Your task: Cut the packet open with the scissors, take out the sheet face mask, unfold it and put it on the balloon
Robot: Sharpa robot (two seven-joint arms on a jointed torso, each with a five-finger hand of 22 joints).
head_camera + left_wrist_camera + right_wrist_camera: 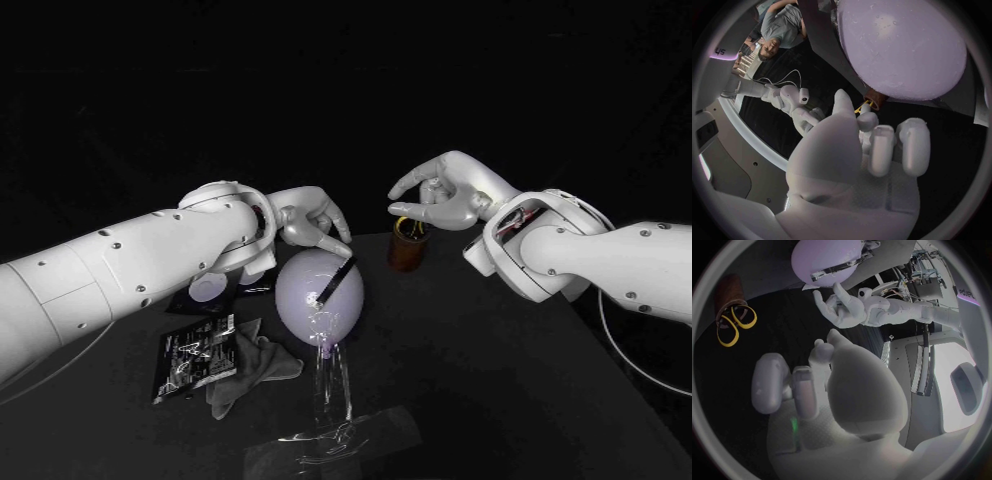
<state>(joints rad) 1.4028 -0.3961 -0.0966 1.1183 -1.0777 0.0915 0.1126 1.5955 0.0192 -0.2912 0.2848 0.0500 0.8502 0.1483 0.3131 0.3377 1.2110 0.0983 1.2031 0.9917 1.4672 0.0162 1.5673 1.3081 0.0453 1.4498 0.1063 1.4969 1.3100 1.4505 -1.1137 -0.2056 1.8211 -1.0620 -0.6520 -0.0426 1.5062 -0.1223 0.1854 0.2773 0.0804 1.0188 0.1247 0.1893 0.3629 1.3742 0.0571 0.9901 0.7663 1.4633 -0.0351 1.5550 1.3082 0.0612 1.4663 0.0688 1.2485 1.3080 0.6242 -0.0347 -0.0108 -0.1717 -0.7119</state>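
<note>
The yellow-handled scissors [410, 230] stand upright in a brown cylindrical holder [408, 256] toward the far side of the black bench [483, 385], loops uppermost. The right hand [433, 196] hangs just above those loops. Its fingers [397, 188] are loosely curved and apart and hold nothing, so from where I stand the reach looks like a short drop straight down along the scissors' long axis.

The left hand [306, 226] is farther off, at the top of the pale lilac balloon [317, 298] on its clear stand. Its fingers point down, close together and empty, and I can't tell if they touch the balloon.

The dark foil packet [195, 355] lies flat under the left arm with the balloon between it and the scissors. It looks uncut to me. A crumpled grey sheet [254, 370] lies just beside it, and I can't say whether that is the mask.
</note>
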